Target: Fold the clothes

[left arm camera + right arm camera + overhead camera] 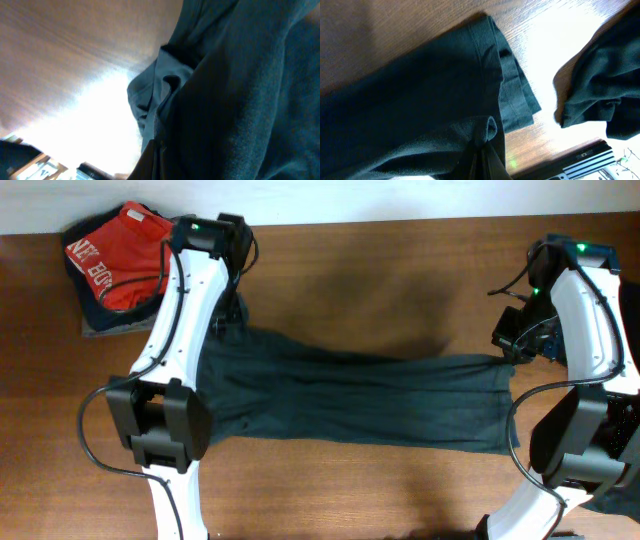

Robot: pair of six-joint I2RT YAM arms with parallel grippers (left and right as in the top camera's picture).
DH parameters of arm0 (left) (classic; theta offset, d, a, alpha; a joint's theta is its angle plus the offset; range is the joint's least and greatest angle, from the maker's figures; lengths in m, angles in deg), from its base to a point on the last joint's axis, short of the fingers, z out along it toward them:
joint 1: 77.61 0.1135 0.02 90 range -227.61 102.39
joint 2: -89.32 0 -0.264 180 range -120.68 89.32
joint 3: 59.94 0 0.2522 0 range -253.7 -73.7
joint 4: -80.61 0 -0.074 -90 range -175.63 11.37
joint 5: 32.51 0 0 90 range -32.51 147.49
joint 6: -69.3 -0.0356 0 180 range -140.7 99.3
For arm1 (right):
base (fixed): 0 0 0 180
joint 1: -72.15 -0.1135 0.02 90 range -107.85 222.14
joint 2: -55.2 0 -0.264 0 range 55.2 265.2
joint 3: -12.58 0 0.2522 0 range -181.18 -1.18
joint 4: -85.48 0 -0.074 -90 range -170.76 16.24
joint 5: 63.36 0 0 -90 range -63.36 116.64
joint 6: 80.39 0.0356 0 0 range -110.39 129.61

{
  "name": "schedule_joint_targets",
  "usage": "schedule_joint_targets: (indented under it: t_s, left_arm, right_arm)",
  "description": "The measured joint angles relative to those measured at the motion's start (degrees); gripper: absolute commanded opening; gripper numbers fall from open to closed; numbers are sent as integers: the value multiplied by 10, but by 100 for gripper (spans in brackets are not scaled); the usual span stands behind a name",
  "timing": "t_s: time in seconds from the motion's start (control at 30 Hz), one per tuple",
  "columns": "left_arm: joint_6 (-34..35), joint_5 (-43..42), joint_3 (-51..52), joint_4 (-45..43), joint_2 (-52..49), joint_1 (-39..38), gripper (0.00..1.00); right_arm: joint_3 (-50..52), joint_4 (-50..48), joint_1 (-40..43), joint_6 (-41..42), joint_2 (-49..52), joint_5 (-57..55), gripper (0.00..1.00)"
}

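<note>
A dark shirt [360, 395] lies pulled long across the middle of the table [400, 250]. The left claw [228, 318] pinches one end and the right claw [508, 345] pinches the other, both shut tight on the cloth. The shirt is soft, light and floppy, so it will sag and bunch. The hem and corners look best to grab. More clothes [115, 260] sit in the far left corner. Cloth and arms hide the claw tips.
</note>
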Motion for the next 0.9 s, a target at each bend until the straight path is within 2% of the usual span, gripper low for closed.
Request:
schedule_joint_targets:
  t_s: [0.2, 0.27, 0.43, 0.47, 0.5, 0.57, 0.73, 0.8, 0.9]
  left_arm:
    - [0, 1, 61, -1, 0, 3, 2]
    - [0, 1, 69, -1, 0, 3, 10]
    - [-9, 1, 73, 0, 0, 3, 16]
    - [-11, 1, 73, 0, 0, 3, 16]
    - [-15, 0, 73, 0, 0, 3, 17]
    - [-25, 0, 73, 0, 0, 3, 37]
    - [-41, -4, 73, 0, 0, 3, 37]
    - [-45, -4, 73, 0, 0, 3, 37]
    - [-47, -11, 73, 0, 0, 3, 37]
  right_arm:
    - [7, 1, 0, 0, 0, 10, 4]
    - [7, 1, 0, 0, 0, 10, 4]
    - [7, 7, 0, -2, 0, 12, 7]
    - [7, 9, 0, -1, 0, 13, 9]
    - [7, 11, 0, -1, 0, 13, 17]
    - [7, 14, 0, 2, 0, 13, 39]
    - [7, 19, 0, -10, 0, 14, 47]
    - [7, 28, 0, -13, 0, 14, 54]
    - [7, 37, 0, -19, 0, 14, 56]
